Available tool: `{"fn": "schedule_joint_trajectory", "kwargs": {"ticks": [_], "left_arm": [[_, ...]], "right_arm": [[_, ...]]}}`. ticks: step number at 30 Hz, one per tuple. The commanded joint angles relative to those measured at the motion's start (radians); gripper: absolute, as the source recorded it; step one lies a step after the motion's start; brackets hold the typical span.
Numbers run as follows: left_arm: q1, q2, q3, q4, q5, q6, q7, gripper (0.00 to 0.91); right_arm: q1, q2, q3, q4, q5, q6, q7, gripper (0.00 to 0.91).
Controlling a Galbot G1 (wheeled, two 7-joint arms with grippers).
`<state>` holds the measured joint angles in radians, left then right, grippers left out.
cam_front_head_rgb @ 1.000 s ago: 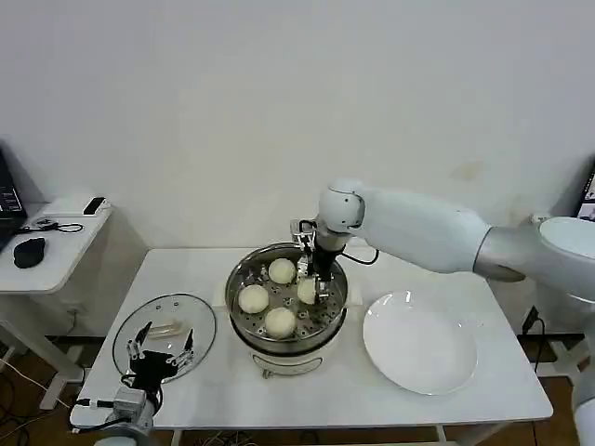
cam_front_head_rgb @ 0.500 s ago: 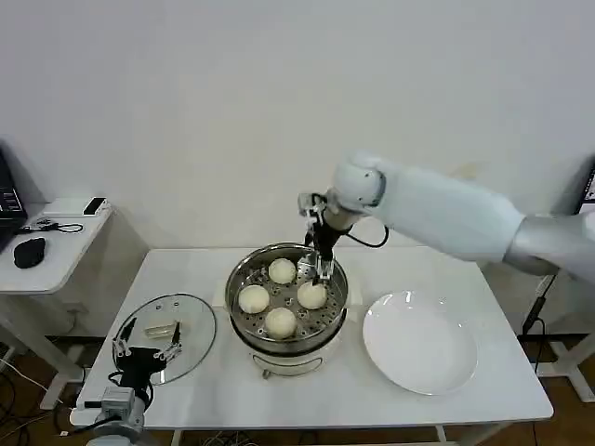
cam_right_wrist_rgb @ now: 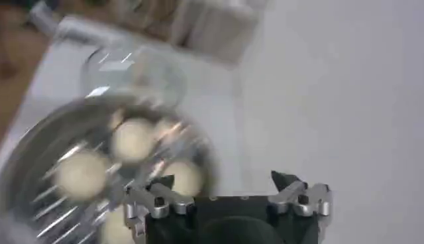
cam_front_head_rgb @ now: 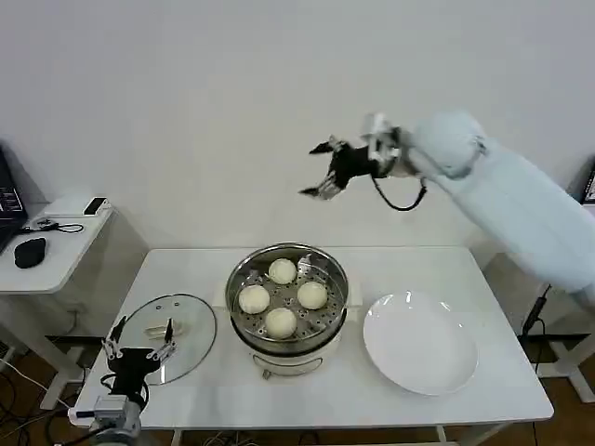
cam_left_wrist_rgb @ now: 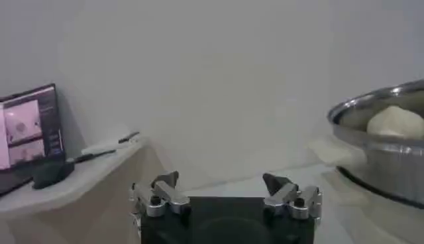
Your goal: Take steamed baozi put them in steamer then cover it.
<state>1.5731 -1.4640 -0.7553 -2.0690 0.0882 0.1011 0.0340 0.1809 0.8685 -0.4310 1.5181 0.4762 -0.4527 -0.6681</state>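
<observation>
Your right end effector (cam_front_head_rgb: 321, 170) is up high above the steamer (cam_front_head_rgb: 287, 303), fingers spread wide and holding nothing. All four steamed baozi (cam_front_head_rgb: 282, 271) sit on the perforated tray inside the steamer, mid-table (cam_front_head_rgb: 483, 390). The white plate (cam_front_head_rgb: 420, 343) lies bare just to its right. Your left end effector (cam_front_head_rgb: 139, 340) is held well above the table at the near left corner, fingers wide apart, over the glass lid (cam_front_head_rgb: 165, 334) lying flat beside the steamer
</observation>
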Motion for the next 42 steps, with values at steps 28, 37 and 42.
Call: {"fn": "schedule_joint_trajectory", "kwargs": {"ticks": [28, 37, 42], "left_arm": [[-0.060, 0.080, 0.049, 0.215, 1.198, -0.060, -0.130, 0.907], [-0.233, 0.100, 0.057, 0.452, 1.241, -0.034, -0.109, 0.907], [-0.266, 0.122, 0.069, 0.523, 1.227, -0.039, -0.113, 0.907]], "right_arm": [[-1.651, 0.292, 1.211, 0.504, 0.024, 0.248, 0.536, 0.907], [-1.661, 0.322, 1.203, 0.513, -0.005, 0.255, 0.532, 0.907], [-1.676, 0.304, 1.223, 0.502, -0.001, 0.241, 0.531, 0.907]]}}
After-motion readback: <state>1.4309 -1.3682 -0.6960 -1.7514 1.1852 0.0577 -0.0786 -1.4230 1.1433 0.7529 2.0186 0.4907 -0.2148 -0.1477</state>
